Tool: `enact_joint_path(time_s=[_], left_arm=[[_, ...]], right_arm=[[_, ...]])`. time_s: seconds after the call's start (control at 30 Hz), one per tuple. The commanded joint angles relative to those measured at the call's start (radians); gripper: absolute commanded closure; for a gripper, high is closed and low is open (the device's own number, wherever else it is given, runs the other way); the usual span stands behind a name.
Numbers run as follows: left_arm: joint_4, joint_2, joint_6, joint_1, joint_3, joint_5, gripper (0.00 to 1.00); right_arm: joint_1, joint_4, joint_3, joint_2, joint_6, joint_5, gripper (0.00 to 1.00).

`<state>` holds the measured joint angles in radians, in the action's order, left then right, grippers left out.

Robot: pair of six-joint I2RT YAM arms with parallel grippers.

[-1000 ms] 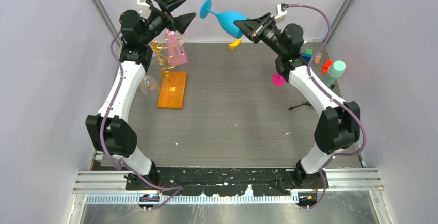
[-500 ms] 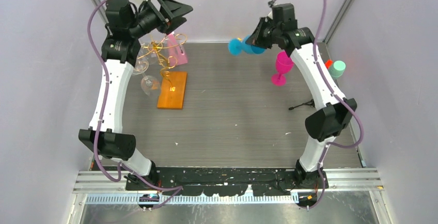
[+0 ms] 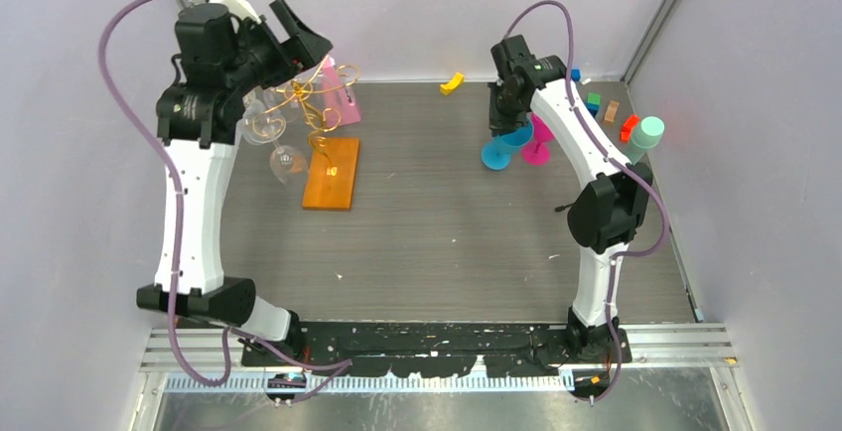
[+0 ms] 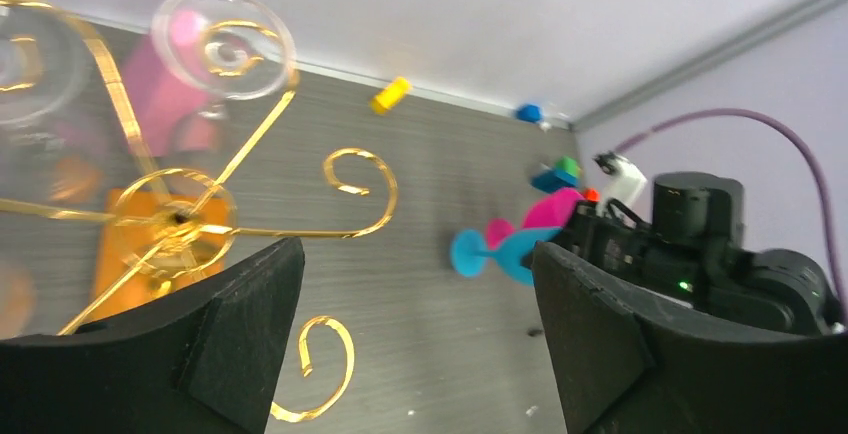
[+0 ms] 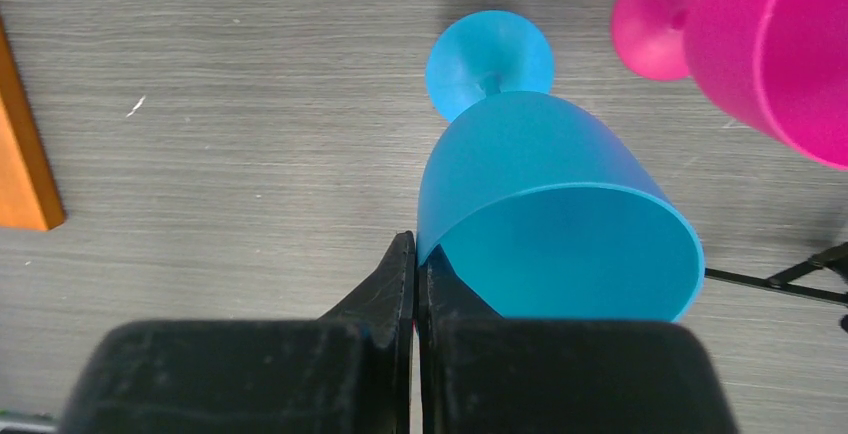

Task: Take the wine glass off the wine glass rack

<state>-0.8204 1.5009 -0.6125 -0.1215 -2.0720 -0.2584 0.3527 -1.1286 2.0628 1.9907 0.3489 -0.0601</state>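
Your right jaws are pressed together on the bowl wall of the blue wine glass [image 5: 545,204]. This glass is already off the wine glass rack [image 3: 323,141] and is at the right of the top view, just beside the pink glass [image 5: 780,64]. I cannot tell if its foot touches the surface [image 3: 437,222]. Your left jaws are spread wide and hold nothing; they hang above the rack, in the upper left of the top view. In the left wrist view a clear glass [image 4: 222,44] hangs on a gold wire arm in the upper left of the frame, so up and to the left of these jaws. I judge that its stem runs downward. The left arm [image 3: 194,183] is much nearer to it.
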Motion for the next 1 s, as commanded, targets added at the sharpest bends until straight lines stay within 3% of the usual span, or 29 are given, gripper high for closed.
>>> enact_joint_path(time_s=[0.0,0.2,0.33,0.5,0.7,0.83,0.97], left_arm=[[-0.078,-0.112,0.144,0.006,-0.032,0.277,0.12],[-0.099,-0.174,0.198,0.007,0.002,0.42,0.08],[-0.21,-0.17,0.215,0.007,-0.049,0.597,0.01],[-0.297,-0.191,0.221,0.007,-0.041,0.743,0.0],[-0.363,-0.245,0.216,0.03,0.021,0.746,0.0],[-0.423,-0.249,0.181,0.106,0.032,0.66,0.0],[-0.43,-0.255,0.169,0.211,0.034,0.615,0.0]], right_arm=[[0.005,-0.003,0.041,0.018,-0.04,-0.098,0.99],[0.005,0.0,0.082,0.074,-0.036,-0.057,0.96],[0.005,0.0,0.089,0.093,-0.026,-0.076,0.93],[0.005,0.005,0.099,0.11,-0.021,-0.123,0.81],[0.004,0.024,0.142,0.106,-0.029,-0.101,0.49],[-0.003,0.027,0.183,0.09,-0.019,-0.062,0.41],[-0.008,0.047,0.206,0.056,-0.001,0.005,0.4]])
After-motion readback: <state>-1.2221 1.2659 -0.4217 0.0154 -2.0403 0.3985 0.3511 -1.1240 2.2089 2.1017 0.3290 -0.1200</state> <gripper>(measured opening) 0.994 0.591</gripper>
